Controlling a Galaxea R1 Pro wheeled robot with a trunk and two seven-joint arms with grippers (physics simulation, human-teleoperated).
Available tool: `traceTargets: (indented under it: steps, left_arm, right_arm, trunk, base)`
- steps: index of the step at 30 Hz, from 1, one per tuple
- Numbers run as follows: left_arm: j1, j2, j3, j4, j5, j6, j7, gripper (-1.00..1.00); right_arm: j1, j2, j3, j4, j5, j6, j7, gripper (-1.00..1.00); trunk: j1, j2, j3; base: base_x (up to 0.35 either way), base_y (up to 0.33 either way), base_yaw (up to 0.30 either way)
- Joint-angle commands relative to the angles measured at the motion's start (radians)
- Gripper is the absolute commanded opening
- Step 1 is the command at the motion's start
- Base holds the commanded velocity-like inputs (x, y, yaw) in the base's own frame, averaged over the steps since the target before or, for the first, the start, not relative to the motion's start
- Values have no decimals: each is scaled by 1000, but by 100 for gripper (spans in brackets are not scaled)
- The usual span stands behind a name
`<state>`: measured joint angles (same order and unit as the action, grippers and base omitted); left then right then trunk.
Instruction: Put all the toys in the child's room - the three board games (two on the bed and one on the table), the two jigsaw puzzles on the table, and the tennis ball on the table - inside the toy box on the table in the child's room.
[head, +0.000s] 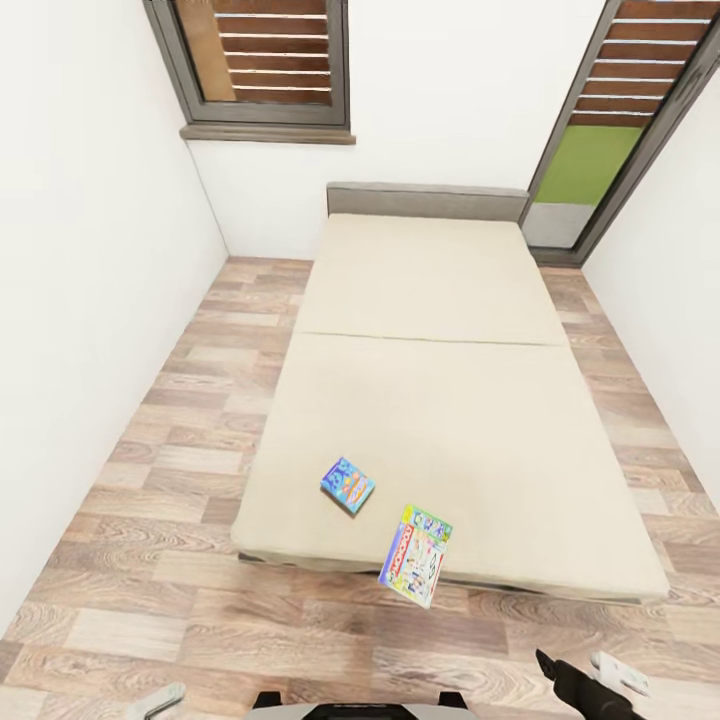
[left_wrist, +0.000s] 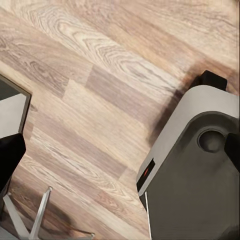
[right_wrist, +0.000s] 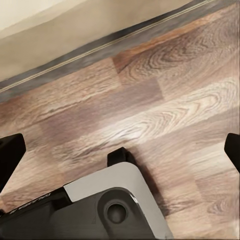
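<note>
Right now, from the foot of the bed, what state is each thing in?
Blue board game: lying flat on the bed, near its foot.
Larger board game: flat, overhanging the foot edge.
Bed: otherwise bare.
Right gripper: open, empty, above the floor.
Left gripper: open, empty, above the floor.

I've got wood-plank floor (head: 150, 560) ahead, running up both sides to the white walls (head: 90, 300). A grey-framed window (head: 265, 60) with brown slats sits high on the far wall, and a tall glazed door (head: 600, 140) showing green stands at the right corner.
</note>
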<state>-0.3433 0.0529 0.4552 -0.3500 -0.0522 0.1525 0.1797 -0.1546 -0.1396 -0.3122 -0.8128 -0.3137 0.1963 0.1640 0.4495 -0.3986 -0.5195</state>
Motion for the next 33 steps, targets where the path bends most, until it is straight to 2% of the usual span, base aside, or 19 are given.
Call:
traceTargets:
  steps: [1,3,6,11,15,19,27,33]
  left_arm:
    - [0,-1,4,-4,-6,10,0,100]
    - [0,0,4,-9,-6,21,-3,100]
    - [0,-2,0,-10,-8,-3,-7,100]
    - [1,-1,-4,-7,-9,-67,-13,100]
    - [2,-4,-6,6,-12,-85,-20,100]
    - [3,-5,-8,32,-14,-97,-60,100]
    - [3,-4,-11,42,-18,-107,-185,100]
    - [3,-1,-12,43,-20,-109,-228,100]
  right_arm:
    - [0,1,-3,1,1,4,3,100]
    - [0,1,-4,5,23,-8,1,100]
    - [0,2,-4,9,35,-17,0,100]
    - [0,3,-4,12,39,-20,0,100]
    - [0,3,-4,13,40,-21,0,100]
    - [0,3,-4,15,41,-21,0,100]
    - [0,3,-4,15,41,-22,0,100]
    - [0,3,-4,15,41,-23,0,100]
  trunk:
    - [1,-1,0]
    - [1,-1,4]
    - [1,-1,9]
    - [1,-1,17]
    - [1,-1,23]
    - [1,-1,30]
    - [1,-1,43]
    - [1,-1,52]
  base:
    - [0,0,0]
    - [0,0,0]
    - [0,0,0]
    - [0,0,0]
    - [0,0,0]
    - [-2,-2,0]
    - [-117,-139,-1]
    - [-42,-57,-59]
